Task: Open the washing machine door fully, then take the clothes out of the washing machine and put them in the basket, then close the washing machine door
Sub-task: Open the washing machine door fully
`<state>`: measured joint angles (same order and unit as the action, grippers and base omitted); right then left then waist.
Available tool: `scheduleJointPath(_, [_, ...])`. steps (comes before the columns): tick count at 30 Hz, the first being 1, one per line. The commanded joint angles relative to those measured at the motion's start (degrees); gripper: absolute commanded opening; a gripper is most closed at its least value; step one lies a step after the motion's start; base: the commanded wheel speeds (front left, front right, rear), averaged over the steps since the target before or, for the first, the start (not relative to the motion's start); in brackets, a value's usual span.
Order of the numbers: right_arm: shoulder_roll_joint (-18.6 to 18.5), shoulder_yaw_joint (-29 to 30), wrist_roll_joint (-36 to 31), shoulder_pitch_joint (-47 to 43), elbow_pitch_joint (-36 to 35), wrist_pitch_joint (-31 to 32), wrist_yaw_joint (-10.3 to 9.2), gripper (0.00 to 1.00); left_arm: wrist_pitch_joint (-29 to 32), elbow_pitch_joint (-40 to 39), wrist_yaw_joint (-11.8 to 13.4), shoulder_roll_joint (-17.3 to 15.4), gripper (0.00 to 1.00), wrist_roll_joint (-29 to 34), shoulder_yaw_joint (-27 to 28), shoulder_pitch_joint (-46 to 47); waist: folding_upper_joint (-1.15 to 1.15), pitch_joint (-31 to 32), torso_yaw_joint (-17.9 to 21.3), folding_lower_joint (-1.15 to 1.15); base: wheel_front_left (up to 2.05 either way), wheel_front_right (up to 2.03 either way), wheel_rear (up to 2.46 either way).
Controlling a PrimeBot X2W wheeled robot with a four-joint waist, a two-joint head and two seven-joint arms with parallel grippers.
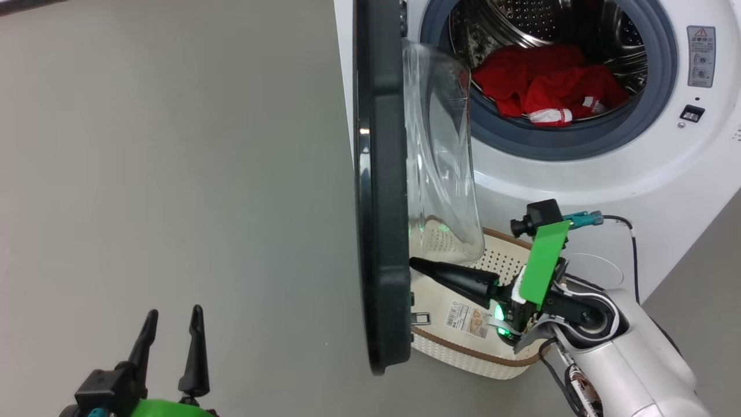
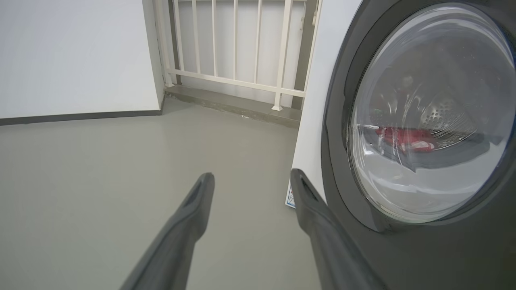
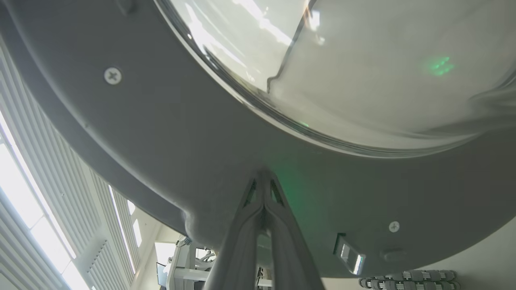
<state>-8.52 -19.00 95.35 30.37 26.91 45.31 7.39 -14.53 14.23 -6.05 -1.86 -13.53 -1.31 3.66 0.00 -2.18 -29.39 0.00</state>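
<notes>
Step judged in hand: opening of washing machine door, not yet fully open. Fingers of right gripper closed together, tip touching door's inner face, above basket. Fingers of left gripper spread, near left. Red clothes in drum, far right. Next: door to be pushed further left.

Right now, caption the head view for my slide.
Right gripper, jaws shut, touches the inside of the open washing machine door; red clothes lie in the drum.

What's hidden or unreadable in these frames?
- basket: head view, much of it behind the washing machine door and the right gripper.
- clothes: head view, bunched; garment count unclear.
- warning sticker: head view, print too small.
- washing machine: head view, top cut by the upper edge.
</notes>
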Motion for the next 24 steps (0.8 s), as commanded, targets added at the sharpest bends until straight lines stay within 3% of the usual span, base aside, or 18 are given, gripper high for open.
scheduleJointPath(1, [1.9,-1.4,-0.6,1.3,-1.6,0.5,0.10,0.00,-0.5,-1.1,0.5,-1.0,1.00,-0.4,1.8,0.8,0.00,-0.1,-0.1,0.00,0.00,0.00,0.00])
scheduleJointPath(24, [4.8,-2.8,-0.7,3.1,0.1,0.5,0.10,0.00,-0.5,-1.1,0.6,-1.0,1.00,-0.4,1.6,0.8,0.00,-0.1,-0.5,0.00,0.00,0.00,0.00])
